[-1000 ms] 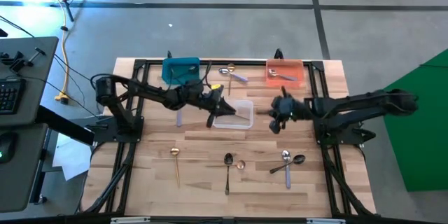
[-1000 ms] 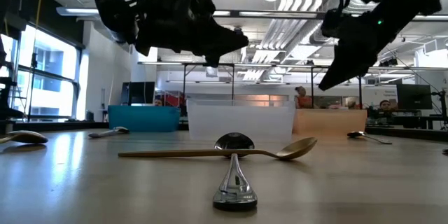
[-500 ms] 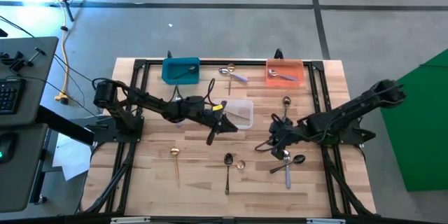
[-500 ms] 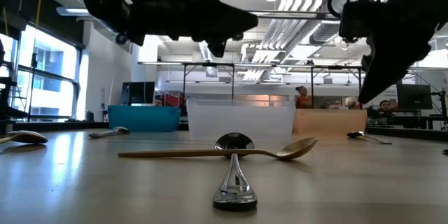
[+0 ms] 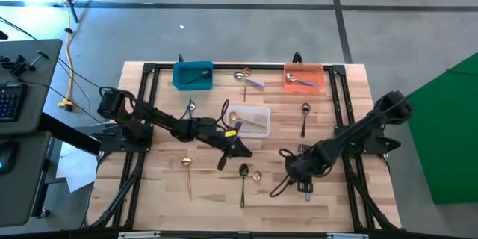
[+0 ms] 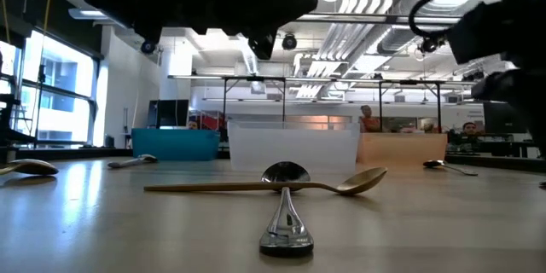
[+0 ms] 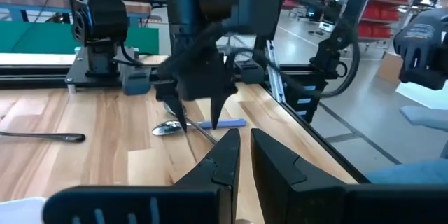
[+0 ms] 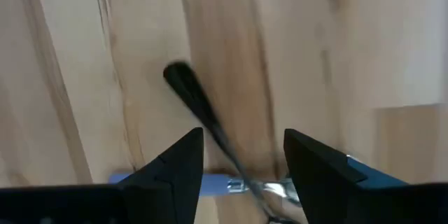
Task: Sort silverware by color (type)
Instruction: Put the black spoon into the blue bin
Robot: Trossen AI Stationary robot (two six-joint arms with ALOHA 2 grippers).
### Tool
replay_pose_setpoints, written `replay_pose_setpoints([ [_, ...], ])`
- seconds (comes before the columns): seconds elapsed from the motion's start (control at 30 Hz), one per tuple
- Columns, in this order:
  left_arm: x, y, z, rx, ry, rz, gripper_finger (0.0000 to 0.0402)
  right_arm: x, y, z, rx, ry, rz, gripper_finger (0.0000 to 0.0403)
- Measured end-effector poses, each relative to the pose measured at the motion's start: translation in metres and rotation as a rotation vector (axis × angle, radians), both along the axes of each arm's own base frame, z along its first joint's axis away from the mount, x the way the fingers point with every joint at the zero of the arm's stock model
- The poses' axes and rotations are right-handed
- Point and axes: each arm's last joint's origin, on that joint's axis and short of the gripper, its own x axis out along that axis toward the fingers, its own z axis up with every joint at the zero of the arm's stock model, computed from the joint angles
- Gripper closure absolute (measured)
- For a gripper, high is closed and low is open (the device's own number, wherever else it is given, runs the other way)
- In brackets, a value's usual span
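Right hand (image 8: 238, 164) is part open, low over the dark spoon (image 8: 203, 112) that lies crossed on the lilac-handled one (image 8: 210, 182), front right of the surface (image 5: 351, 194). Both look thin, light, stiff and slick, lying flat on wood; I'd pinch across the dark handle mid-length, clear of the crossing. The high view hides most of the dark spoon under the arm (the lilac handle still shows). Left hand (image 7: 241, 155) hovers near-shut mid-surface, nothing visibly gripped. Gold spoon (image 6: 264, 186) and silver one (image 6: 286, 205) lie crossed nearby.
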Motion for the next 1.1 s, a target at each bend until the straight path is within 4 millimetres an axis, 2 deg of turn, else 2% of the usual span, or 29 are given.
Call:
replay_pose_setpoints([
  [0.13,-0.002,-0.011,0.0,0.006,0.003,0.014,0.0376,-0.002,0.009,-0.01,-0.001,0.037,0.06,0.0221],
  [0.27,-0.003,-0.017,-0.001,0.011,0.005,0.036,0.0376,-0.003,0.014,-0.017,-0.01,0.054,0.117,0.0241],
  [0.47,-0.002,-0.017,-0.001,0.016,0.008,0.109,0.0376,0.0,0.016,-0.029,-0.049,0.083,0.169,0.0304],
  [0.67,-0.002,-0.013,-0.001,0.017,0.007,0.129,0.0376,0.0,0.014,-0.03,-0.073,0.075,0.2,0.0387],
  [0.77,-0.002,-0.012,-0.001,0.021,0.007,0.16,0.0376,0.0,0.014,-0.03,-0.065,0.078,0.208,0.0394],
  [0.97,-0.002,-0.013,-0.001,0.03,0.004,0.169,0.0376,0.001,0.01,-0.021,-0.016,0.07,0.186,0.0397],
  [1.1,-0.003,-0.013,0.004,0.021,0.0,0.221,0.0376,0.006,0.012,0.004,-0.002,-0.008,0.185,0.0398],
])
